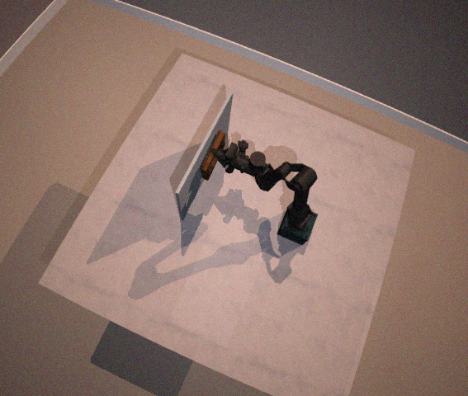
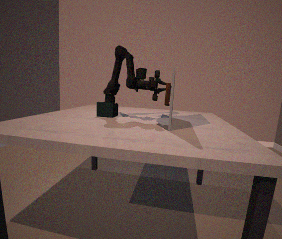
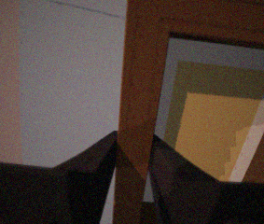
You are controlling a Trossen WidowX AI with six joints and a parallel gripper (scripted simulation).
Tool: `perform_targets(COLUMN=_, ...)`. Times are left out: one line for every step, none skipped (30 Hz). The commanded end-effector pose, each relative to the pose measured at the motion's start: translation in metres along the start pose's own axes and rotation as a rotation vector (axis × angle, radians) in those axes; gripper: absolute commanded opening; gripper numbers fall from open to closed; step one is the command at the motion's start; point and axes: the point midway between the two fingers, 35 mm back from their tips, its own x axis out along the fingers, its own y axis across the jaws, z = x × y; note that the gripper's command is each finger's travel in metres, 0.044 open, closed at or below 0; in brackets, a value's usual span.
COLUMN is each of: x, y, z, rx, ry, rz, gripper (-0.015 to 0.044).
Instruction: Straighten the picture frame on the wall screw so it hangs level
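The brown picture frame hangs against the front of an upright panel. The gripper is shut on the frame's top bar, one finger above the bar and one inside the opening. In the wrist view, which is rolled on its side, the bar is not parallel to the panel's top edge; it runs a few degrees off it. The screw and the notched strip are hidden. The frame's far end is outside the wrist view.
The panel stands on a pale table. The arm's dark green base stands in front of the panel. The picture inside the frame lies close beside one finger. Shadows of the arm and panel cross the table.
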Motion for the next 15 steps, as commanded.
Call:
perform_targets(x=0.0001, y=0.0068, z=0.0008, rx=-0.013, ry=-0.004, rz=0.018, gripper=0.0)
perform_targets(x=0.0001, y=0.0069, z=0.0008, rx=-0.013, ry=-0.004, rz=0.018, gripper=0.0)
perform_targets(x=0.0001, y=0.007, z=0.0008, rx=-0.013, ry=-0.004, rz=0.018, gripper=0.0)
perform_targets(x=0.0001, y=0.0071, z=0.0008, rx=-0.013, ry=-0.004, rz=0.018, gripper=0.0)
perform_targets(x=0.0001, y=0.0072, z=0.0008, rx=-0.013, ry=-0.004, rz=0.018, gripper=0.0)
perform_targets(x=0.0001, y=0.0074, z=0.0008, rx=-0.013, ry=-0.004, rz=0.018, gripper=0.0)
perform_targets(x=0.0001, y=0.0075, z=0.0008, rx=-0.013, ry=-0.004, rz=0.018, gripper=0.0)
perform_targets(x=0.0001, y=0.0076, z=0.0008, rx=-0.013, ry=-0.004, rz=0.018, gripper=0.0)
perform_targets(x=0.0001, y=0.0077, z=0.0008, rx=-0.013, ry=-0.004, rz=0.018, gripper=0.0)
perform_targets(x=0.0001, y=0.0079, z=0.0008, rx=-0.013, ry=-0.004, rz=0.018, gripper=0.0)
perform_targets(x=0.0001, y=0.008, z=0.0008, rx=-0.013, ry=-0.004, rz=0.018, gripper=0.0)
perform_targets(x=0.0001, y=0.0081, z=0.0008, rx=-0.013, ry=-0.004, rz=0.018, gripper=0.0)
perform_targets(x=0.0001, y=0.0081, z=0.0008, rx=-0.013, ry=-0.004, rz=0.018, gripper=0.0)
perform_targets(x=0.0001, y=0.0081, z=0.0008, rx=-0.013, ry=-0.004, rz=0.018, gripper=0.0)
perform_targets(x=0.0001, y=0.0081, z=0.0008, rx=-0.013, ry=-0.004, rz=0.018, gripper=0.0)
